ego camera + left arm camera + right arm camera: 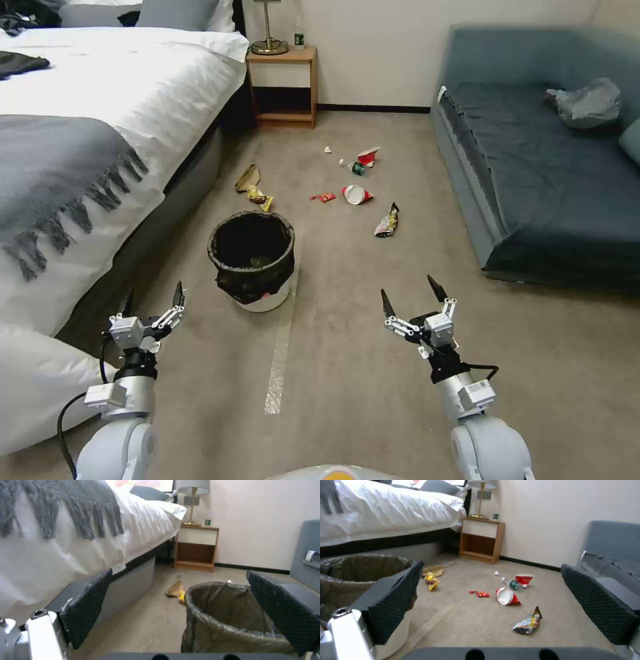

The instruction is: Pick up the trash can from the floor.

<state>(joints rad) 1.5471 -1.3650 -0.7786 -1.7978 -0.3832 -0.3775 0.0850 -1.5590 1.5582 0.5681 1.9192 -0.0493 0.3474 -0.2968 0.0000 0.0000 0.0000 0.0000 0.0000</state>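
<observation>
Both grippers hover spread: the bin (252,260) stands ahead between left gripper (152,300) and right gripper (413,300), untouched.

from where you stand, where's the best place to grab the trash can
Probably the rim of the trash can, pinched from above on the near side. It stands upright and open-topped on the floor, its round body looks too wide to span, and the open left gripper is closest.
</observation>
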